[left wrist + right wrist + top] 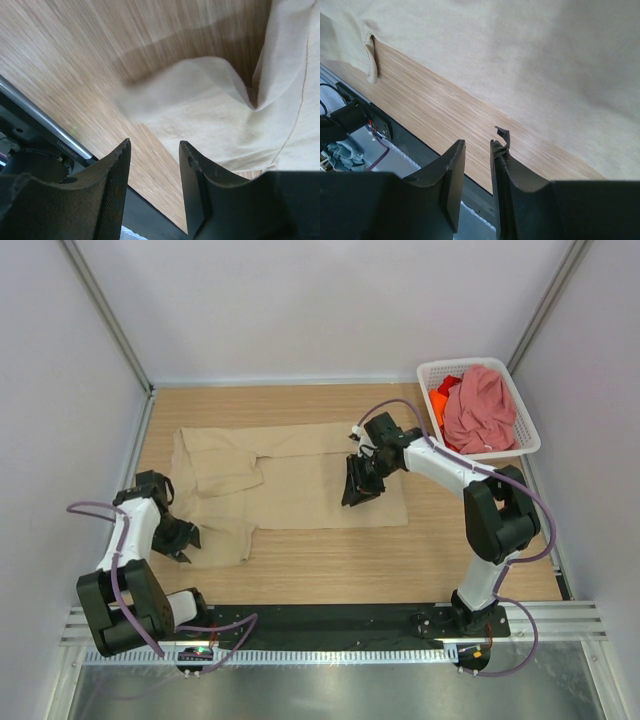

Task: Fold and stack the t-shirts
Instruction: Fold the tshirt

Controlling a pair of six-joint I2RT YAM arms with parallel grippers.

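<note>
A beige-tan t-shirt (300, 480) lies spread on the wooden table, with its lower left part bunched. My left gripper (180, 538) is low at that bunched corner. In the left wrist view the left gripper (154, 145) is open and empty, and the beige cloth (210, 110) lies just ahead of it. My right gripper (356, 492) hovers over the shirt's right half. In the right wrist view the right gripper (477, 145) is open and empty above the beige cloth (520, 50). A dusty pink shirt (480, 410) and a bright orange one (440, 400) lie crumpled in the basket.
The white lattice basket (428, 368) stands at the back right corner of the table. A black base strip (330, 615) and a metal rail (40, 117) run along the near edge. Walls and frame posts close in the sides.
</note>
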